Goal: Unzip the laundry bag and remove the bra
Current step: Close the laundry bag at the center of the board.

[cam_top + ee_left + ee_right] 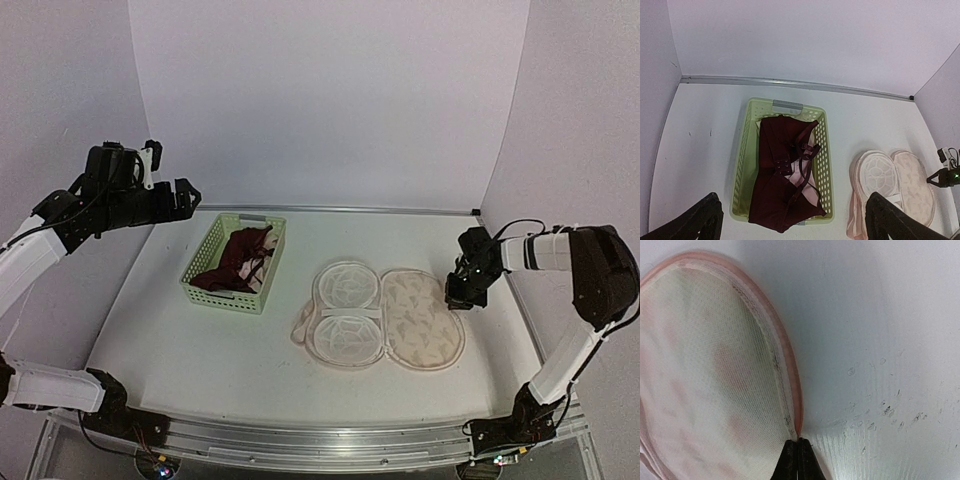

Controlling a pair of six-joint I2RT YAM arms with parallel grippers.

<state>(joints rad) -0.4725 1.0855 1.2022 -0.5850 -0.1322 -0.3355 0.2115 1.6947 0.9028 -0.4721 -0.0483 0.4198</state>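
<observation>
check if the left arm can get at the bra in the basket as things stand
Probably yes. The bra lies uncovered in the open-topped basket, and the left gripper hangs open above it with nothing between. The right gripper is off at the laundry bag's far edge, shut.

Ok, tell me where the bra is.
In the top view the bra lies in the green basket, left of the opened laundry bag.

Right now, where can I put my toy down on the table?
Free: the wide near strip of table in front of the basket and the bag, and the patch behind the bag up to the back wall. Crowded: the narrow gap between basket and bag, and the bag's right edge, where the right jaws sit shut.
</observation>
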